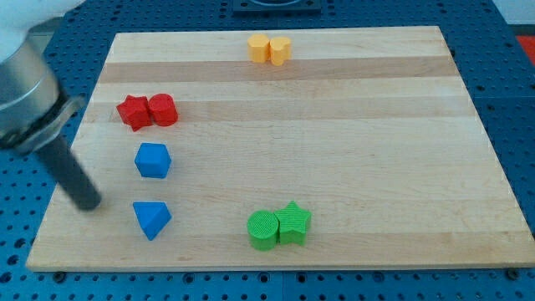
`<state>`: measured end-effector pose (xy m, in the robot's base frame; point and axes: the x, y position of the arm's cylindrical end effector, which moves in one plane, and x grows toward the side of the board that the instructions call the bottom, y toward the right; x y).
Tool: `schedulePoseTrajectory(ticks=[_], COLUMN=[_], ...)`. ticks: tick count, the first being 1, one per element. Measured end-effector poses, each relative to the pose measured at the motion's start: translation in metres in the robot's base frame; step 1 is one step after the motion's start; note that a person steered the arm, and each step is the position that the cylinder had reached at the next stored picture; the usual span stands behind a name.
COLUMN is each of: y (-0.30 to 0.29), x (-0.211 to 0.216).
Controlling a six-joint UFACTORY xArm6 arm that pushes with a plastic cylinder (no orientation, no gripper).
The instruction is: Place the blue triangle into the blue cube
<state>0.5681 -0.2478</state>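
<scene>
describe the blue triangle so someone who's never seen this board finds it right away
Start at the wooden board and go to its bottom-left corner in the view. The blue triangle lies there, just right of my tip and directly below the blue cube. It is a pointed wedge, while the cube is blocky.

Blue cube (153,160) just above blue triangle (151,219), my tip (87,202) left of triangle, apart

You see my tip (87,203) left of the blue triangle (151,219), blue cube (153,160) just above it.
</scene>
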Motion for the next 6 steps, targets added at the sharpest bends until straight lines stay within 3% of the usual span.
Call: schedulePoseTrajectory(ticks=[1, 2, 3, 5, 6], y=[0.002, 0.007, 0.071, 0.082, 0.082], x=[0.049, 0.05, 0.05, 0.05, 0.026])
